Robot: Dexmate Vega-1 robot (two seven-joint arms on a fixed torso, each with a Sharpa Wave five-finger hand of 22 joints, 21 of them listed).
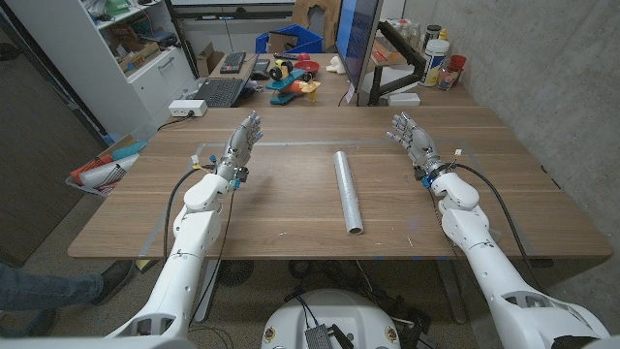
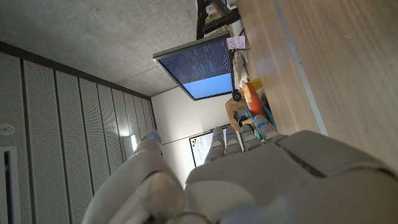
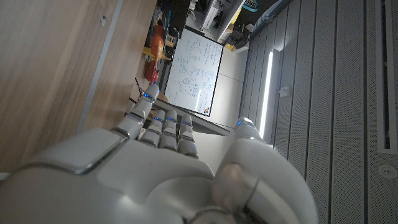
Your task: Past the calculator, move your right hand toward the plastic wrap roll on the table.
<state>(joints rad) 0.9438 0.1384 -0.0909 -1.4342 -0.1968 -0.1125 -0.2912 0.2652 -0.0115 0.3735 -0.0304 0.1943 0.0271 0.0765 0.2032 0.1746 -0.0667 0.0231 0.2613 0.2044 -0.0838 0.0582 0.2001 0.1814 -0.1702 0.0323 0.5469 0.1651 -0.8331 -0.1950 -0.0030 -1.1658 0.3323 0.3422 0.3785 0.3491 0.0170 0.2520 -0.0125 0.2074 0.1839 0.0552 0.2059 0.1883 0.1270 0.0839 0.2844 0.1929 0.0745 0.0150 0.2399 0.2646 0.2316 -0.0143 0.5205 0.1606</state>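
The plastic wrap roll (image 1: 348, 190) lies lengthwise in the middle of the wooden table (image 1: 291, 208), one end toward the near edge. My right hand (image 1: 411, 137) is over the table to the right of the roll, fingers apart and holding nothing. My left hand (image 1: 242, 139) mirrors it to the left of the roll, also holding nothing. In the right wrist view the palm side of my right hand (image 3: 155, 168) shows, fingers pointing along the tabletop. The left wrist view has my left hand (image 2: 249, 180) beside the wood. I see no calculator on the table.
Behind the table's far edge stand a monitor (image 1: 356, 44), a laptop (image 1: 219, 92), a white box (image 1: 187, 108) and bottles (image 1: 438, 60). A shelf unit (image 1: 121, 48) is at far left. A concrete wall (image 1: 542, 78) runs along the right side.
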